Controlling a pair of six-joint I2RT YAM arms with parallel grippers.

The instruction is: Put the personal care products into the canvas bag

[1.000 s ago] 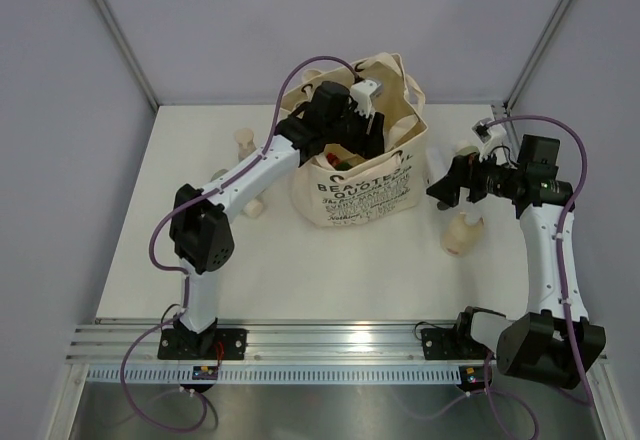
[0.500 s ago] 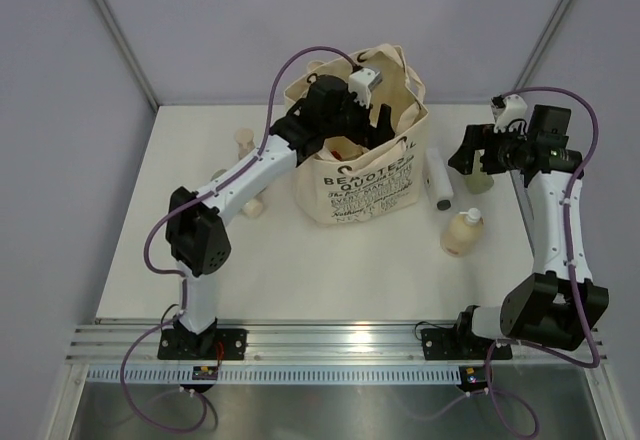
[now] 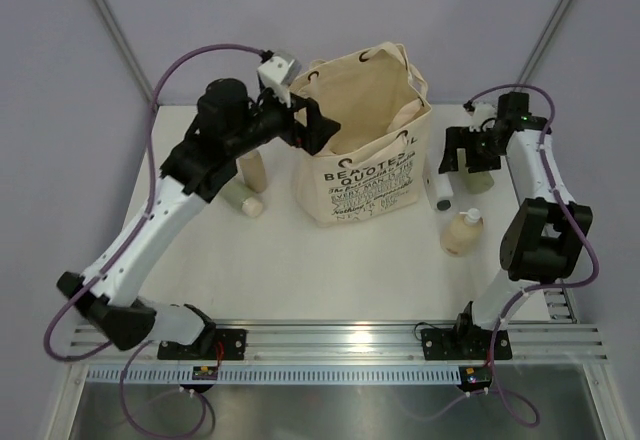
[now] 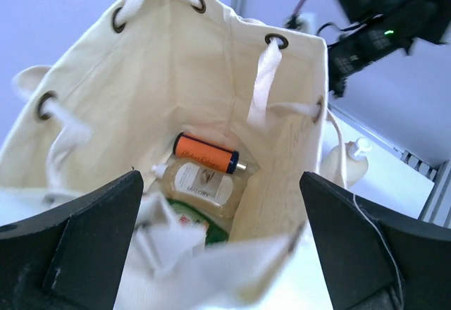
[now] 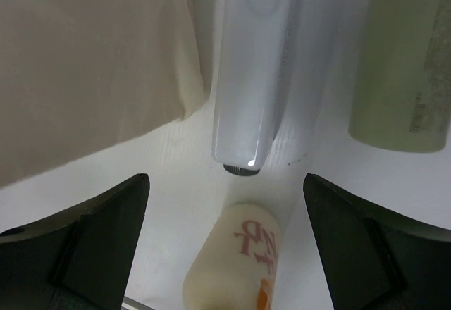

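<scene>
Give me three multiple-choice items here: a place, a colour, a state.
1. Where is the white tube? A in the bag; B on the table, right of the bag; C left of the bag.
2. Colour of the bottle against the bag's far wall? A orange; B blue; C black.
3. The right gripper is: A open; B shut on the tube; C shut, empty.
B: it lies on the table beside the bag. A: the left wrist view shows it orange. A: jaws wide apart.
</scene>
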